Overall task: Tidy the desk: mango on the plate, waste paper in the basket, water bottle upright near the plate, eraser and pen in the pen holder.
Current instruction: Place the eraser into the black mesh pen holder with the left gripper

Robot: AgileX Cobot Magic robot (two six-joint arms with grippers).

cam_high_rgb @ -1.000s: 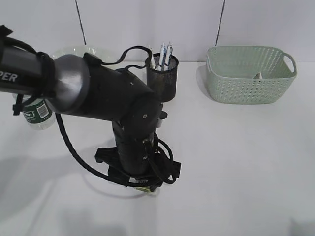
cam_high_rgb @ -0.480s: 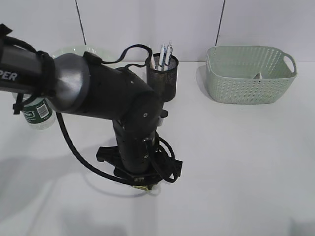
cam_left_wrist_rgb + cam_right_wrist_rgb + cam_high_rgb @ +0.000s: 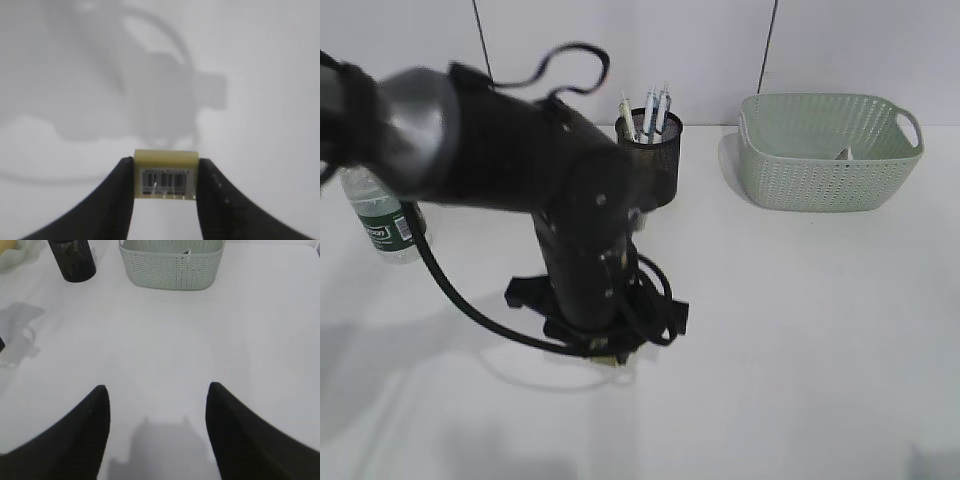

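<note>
On the desk point(image 3: 800, 330), the pen holder point(image 3: 655, 160) stands behind the left arm point(image 3: 580, 250), the basket point(image 3: 825, 150) to its right, the water bottle point(image 3: 385, 225) far left.

Bright even light, soft grey shadows on white desk point(image 3: 820, 330), motion-blurred arm, wrist views soft

plate point(image 3: 11, 257) cut off at corner, water bottle point(image 3: 382, 215) partly behind arm

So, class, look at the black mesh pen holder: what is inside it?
Several pens stand in the pen holder, their tips poking above its rim. The dark mesh and the left arm in front cover the lower part, so anything at the bottom cannot be seen.
</note>
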